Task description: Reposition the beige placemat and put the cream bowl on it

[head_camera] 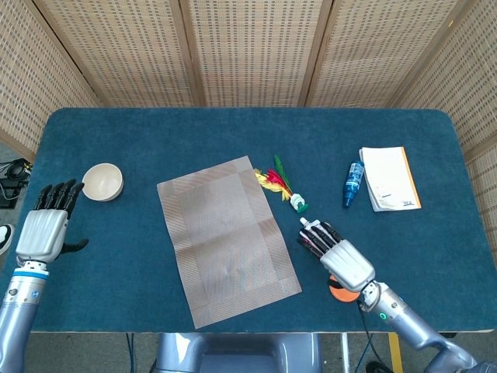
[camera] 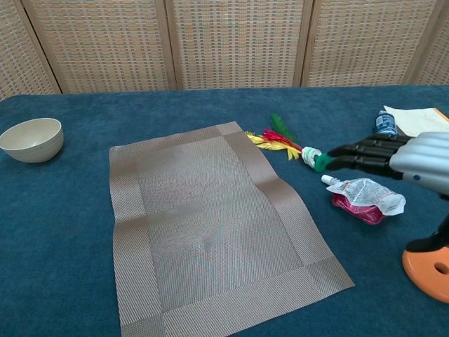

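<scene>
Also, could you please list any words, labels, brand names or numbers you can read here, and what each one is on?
No text is legible in either view.
Blue bottle: label too small and blurred.
Booklet: faint marks, unreadable.
Pouch: print blurred.
Orange disc, placemat, bowl: no markings seen.
</scene>
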Robot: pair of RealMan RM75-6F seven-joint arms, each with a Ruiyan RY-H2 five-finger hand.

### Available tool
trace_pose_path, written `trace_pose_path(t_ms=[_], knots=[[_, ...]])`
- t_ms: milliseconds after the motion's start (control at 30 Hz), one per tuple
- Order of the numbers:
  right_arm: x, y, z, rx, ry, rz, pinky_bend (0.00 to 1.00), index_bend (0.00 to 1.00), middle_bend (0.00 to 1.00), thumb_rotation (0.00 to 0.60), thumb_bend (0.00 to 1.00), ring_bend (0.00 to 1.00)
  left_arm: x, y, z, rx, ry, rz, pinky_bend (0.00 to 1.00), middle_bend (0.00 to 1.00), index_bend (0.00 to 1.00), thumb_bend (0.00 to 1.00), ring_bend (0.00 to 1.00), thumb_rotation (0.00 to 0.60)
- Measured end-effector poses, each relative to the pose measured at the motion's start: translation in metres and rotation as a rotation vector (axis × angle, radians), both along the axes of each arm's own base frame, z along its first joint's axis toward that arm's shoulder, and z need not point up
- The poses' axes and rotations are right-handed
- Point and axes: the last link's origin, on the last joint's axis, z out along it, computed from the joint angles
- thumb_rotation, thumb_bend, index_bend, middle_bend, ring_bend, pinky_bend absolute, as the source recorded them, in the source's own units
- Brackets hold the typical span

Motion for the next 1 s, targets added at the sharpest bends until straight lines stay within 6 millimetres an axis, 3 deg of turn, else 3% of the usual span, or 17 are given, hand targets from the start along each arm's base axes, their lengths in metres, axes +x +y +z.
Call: trace_pose_path(t_ms=[367, 1000], knots=[[0.029, 0.000, -0.042, 0.075, 0.051, 0.116, 0.00, 0.07, 0.00, 0.600, 0.00, 0.00, -0.002, 0.002, -0.001, -0.005, -0.003, -0.005, 0.00, 0.00, 0.00, 0.00, 0.00, 0.600], [0.024, 0.011, -0.074, 0.123, 0.100, 0.155, 0.00, 0.07, 0.00, 0.600, 0.00, 0.00, -0.002, 0.000, -0.003, -0.011, -0.005, 0.001, 0.00, 0.00, 0.00, 0.00, 0.00, 0.600]])
